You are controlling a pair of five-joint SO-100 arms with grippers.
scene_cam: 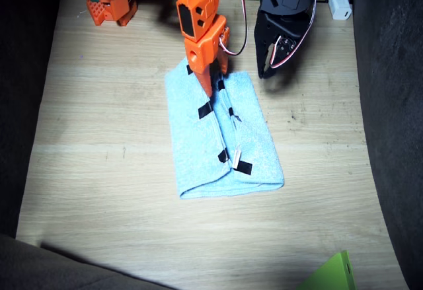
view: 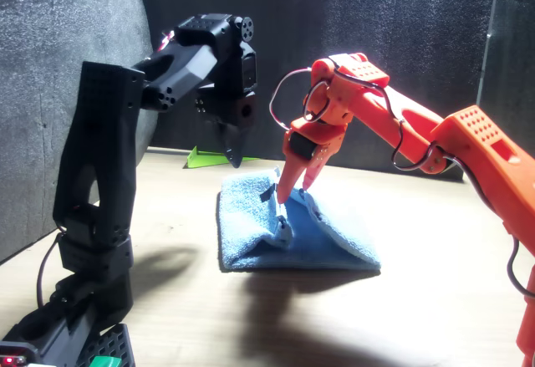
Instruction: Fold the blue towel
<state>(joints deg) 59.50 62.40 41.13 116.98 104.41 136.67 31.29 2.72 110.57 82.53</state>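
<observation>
Sky-blue terry — blue towel [scene_cam: 225, 135] lies mid-table, both long sides folded in, taped edges meeting along centre seam. Right gripper [scene_cam: 210, 82] down on far end of seam; jaws narrow, whether pinching cloth cannot tell. Left gripper [scene_cam: 269, 62] hangs just off towel's far corner, jaws parted, holding nothing.

Risk — lifting right gripper could drag flap open if terry snags on fingertip.

Table [scene_cam: 99, 171]: pale wood-grain top, brightly lit, with dark scuff specks.
Charger [scene_cam: 340, 6]: small white block at the table's far edge, cables beside it.
Green sheet [scene_cam: 330, 275]: bright green corner at the table's near edge; in the front view [view: 207, 159] it lies flat on the table by the foam.
Foam [view: 50, 91]: dark panels flanking the table.
</observation>
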